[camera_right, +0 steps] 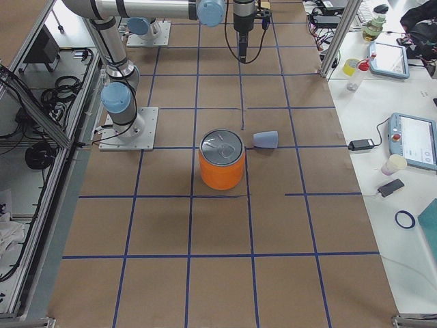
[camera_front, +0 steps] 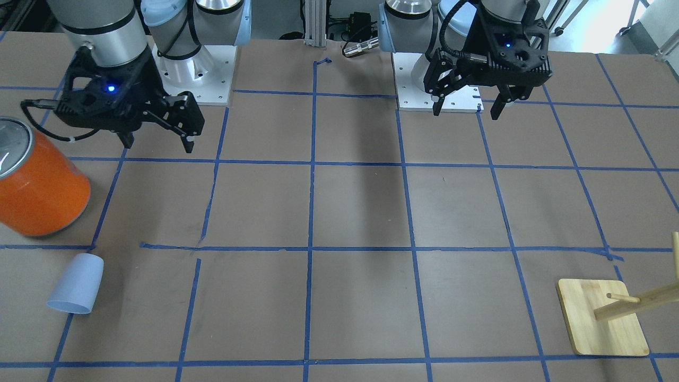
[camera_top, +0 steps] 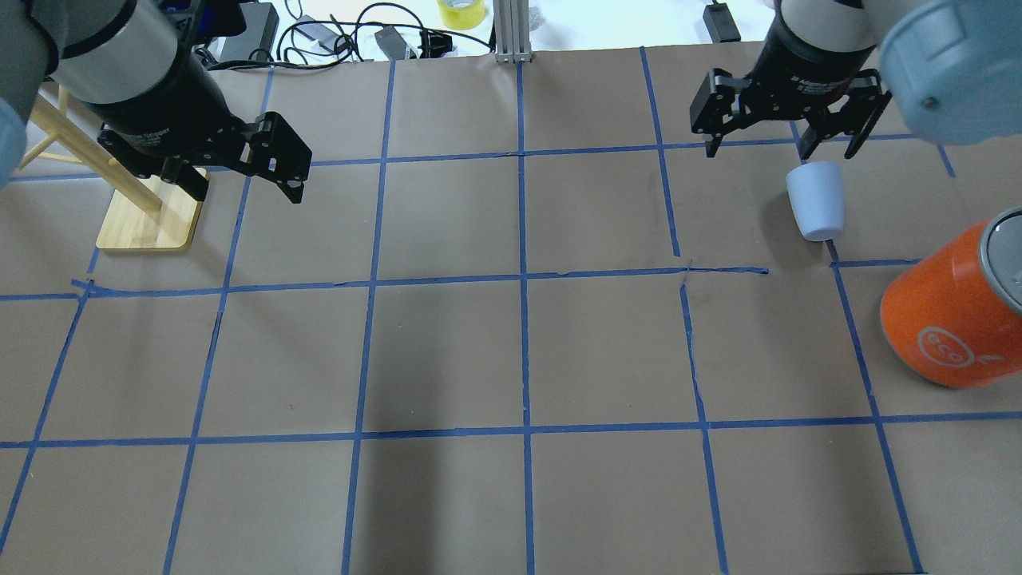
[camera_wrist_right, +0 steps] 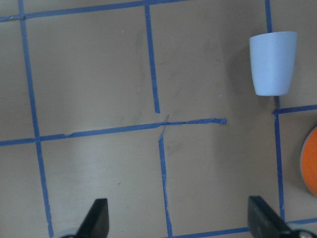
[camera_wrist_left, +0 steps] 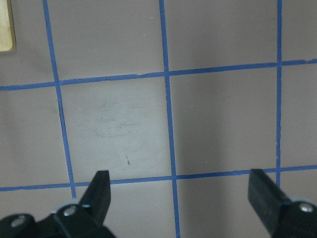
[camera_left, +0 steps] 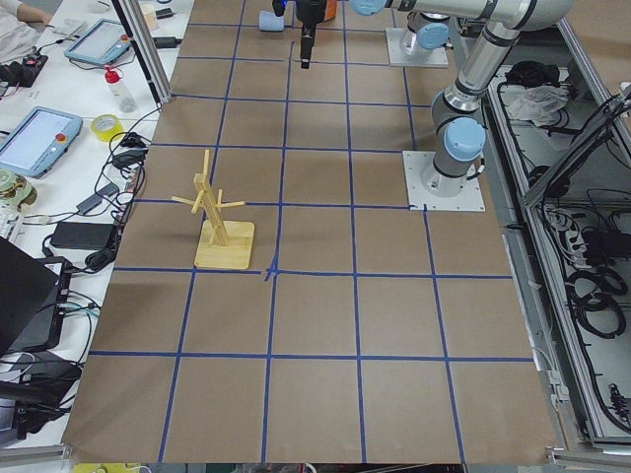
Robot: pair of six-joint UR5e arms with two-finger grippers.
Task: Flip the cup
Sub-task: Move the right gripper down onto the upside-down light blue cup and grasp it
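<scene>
The light is bright and even, and it comes from above. The brown table (camera_top: pixel 599 351) looks clear and sharp in the wide views. A wide soft shadow (camera_front: pixel 366 138) lies across its middle. The cup (camera_top: pixel 816 201) has only a faint shadow beside it. The silver lid of the orange can (camera_front: pixel 42 191) shines. Past the far table edge in the overhead view, things look washed out and white. In the wrist views, the left gripper (camera_wrist_left: pixel 178 181) and the right gripper (camera_wrist_right: pixel 177 208) look blurry at the bottom.
</scene>
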